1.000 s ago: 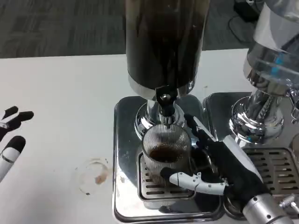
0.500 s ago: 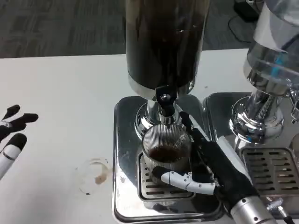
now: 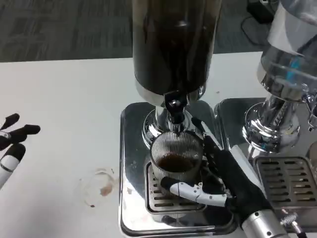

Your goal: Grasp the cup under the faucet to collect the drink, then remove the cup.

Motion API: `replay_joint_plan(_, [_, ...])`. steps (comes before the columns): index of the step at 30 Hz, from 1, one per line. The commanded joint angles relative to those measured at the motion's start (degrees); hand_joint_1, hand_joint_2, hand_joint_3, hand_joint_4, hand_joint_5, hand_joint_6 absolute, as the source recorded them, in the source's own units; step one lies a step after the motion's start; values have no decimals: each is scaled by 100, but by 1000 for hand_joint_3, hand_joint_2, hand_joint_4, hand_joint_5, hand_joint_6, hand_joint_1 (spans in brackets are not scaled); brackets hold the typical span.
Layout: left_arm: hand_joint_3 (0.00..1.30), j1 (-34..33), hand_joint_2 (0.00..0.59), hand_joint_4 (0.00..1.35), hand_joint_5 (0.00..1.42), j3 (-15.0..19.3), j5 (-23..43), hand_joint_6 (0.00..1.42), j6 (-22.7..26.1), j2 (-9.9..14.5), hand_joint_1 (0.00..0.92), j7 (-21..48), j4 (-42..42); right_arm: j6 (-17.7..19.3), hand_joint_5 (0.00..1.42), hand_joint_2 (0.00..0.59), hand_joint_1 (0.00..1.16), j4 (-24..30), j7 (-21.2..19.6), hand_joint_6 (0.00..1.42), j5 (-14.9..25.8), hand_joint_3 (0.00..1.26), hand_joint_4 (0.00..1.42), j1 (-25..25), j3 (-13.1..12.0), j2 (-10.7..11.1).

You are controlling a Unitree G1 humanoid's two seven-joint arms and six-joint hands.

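Note:
A ribbed glass cup [image 3: 176,157] with dark drink in it stands on the drip grate [image 3: 159,201], right below the faucet [image 3: 174,110] of the dark drink dispenser [image 3: 173,44]. My right hand [image 3: 225,177] reaches around the cup from the right. Its thumb lies across the cup's front base and its fingers [image 3: 207,140] are still open behind the cup's right side. My left hand [image 3: 12,144] hovers at the far left edge over the table, fingers spread, holding nothing.
A second dispenser [image 3: 290,64] with clear liquid stands to the right on its own steel base and grate [image 3: 287,178], close beside my right forearm. A ring stain [image 3: 101,184] marks the white table [image 3: 64,94] left of the steel base.
My right hand has slid left and closed in around the cup, its thumb now under the cup's front. The left hand stayed where it was. The cup stayed in place.

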State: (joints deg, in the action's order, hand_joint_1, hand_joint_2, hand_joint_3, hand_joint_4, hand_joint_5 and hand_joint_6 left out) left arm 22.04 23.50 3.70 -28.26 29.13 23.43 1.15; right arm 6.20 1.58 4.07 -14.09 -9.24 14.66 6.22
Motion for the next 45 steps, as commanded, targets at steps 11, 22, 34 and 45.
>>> replay_joint_plan(11, [313, 131, 254, 39, 165, 29, 46, 0, 161, 22, 0, -20, -202, 46, 368, 121, 898, -225, -86, 540, -17, 65, 251, 114, 87, -104])
replay_joint_plan(22, [303, 197, 258, 41, 163, -29, 0, 0, 9, 111, 0, 93, -215, 93, 492, 135, 934, -272, -202, 671, -104, 174, 353, 135, 103, -141])
replay_joint_plan(34, [90, -137, 261, 0, 0, -527, -1684, 0, -327, 1169, 0, 250, -385, 161, 541, 136, 940, -313, -334, 704, -132, 220, 391, 96, 123, -180])
replay_joint_plan(45, [77, -110, 256, 0, 0, -763, -2140, 0, -334, 1414, 0, 232, -248, 226, 608, 138, 951, -205, -533, 808, -262, 254, 435, 61, 118, -213])
